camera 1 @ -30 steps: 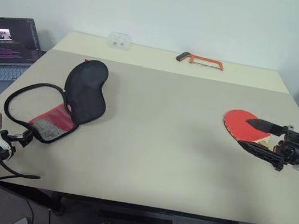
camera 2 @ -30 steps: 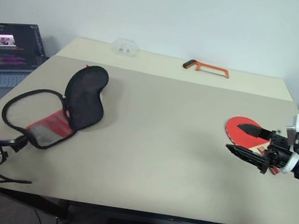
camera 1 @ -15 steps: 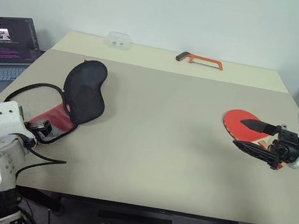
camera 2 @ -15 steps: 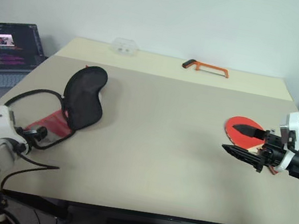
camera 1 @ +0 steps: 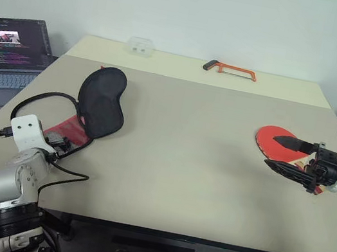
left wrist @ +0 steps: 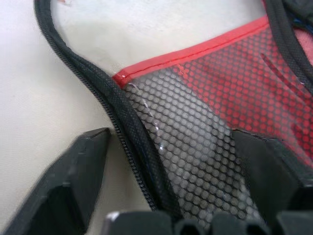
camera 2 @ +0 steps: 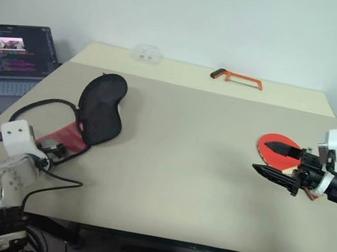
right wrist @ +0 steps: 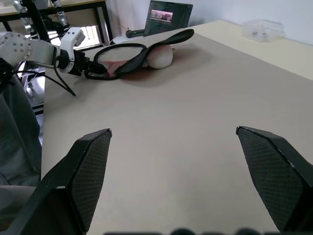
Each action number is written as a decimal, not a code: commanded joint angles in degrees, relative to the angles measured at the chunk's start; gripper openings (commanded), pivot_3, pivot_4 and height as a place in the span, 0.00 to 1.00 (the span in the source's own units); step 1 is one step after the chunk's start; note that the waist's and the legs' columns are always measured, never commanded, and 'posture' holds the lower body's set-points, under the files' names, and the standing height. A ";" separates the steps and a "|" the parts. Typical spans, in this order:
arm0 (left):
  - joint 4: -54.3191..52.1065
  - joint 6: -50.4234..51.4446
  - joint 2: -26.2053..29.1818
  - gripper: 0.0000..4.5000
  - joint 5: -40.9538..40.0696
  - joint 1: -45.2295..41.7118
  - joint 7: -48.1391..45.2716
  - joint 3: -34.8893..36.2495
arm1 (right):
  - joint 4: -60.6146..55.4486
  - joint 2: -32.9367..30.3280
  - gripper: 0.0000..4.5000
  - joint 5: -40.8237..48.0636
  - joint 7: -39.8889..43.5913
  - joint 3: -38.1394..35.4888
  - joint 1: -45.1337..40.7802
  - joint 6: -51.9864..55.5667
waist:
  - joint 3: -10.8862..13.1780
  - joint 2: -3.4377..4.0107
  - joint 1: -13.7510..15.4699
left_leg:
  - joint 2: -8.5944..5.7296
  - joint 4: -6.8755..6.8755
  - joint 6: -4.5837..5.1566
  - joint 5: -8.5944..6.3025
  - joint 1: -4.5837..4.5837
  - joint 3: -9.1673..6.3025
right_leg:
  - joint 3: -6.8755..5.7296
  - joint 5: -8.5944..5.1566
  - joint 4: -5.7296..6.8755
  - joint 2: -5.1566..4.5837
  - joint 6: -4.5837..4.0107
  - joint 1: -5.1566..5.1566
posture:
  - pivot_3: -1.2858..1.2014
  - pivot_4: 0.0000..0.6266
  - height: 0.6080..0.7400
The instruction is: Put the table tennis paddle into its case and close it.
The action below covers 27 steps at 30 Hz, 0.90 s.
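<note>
Your left tool (left wrist: 171, 161), on its white-jointed arm at 8 o'clock, points low with black fingers (left wrist: 68, 181) parted. Your right tool (camera 1: 290, 155) at 3 o'clock hangs level, black fingers (right wrist: 85, 171) spread wide, holding nothing.

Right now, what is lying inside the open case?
The case lies unzipped; a white round object shows at the black flap's edge. The black flap hides whatever else sits beneath it. The table tennis paddle is far away.
</note>
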 commanded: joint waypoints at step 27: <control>3.18 -5.61 3.26 0.00 -0.61 -7.66 -13.31 -13.50 | -3.44 0.68 1.00 -0.02 -2.44 -0.42 -1.59 0.27 | 0.01 0.00 0.47 | 0.02 -0.12 -0.01 -0.01 -0.15 -0.19 | -0.29 0.02 -0.59 -0.03 -0.01 0.20 | 0.52 0.24 1.00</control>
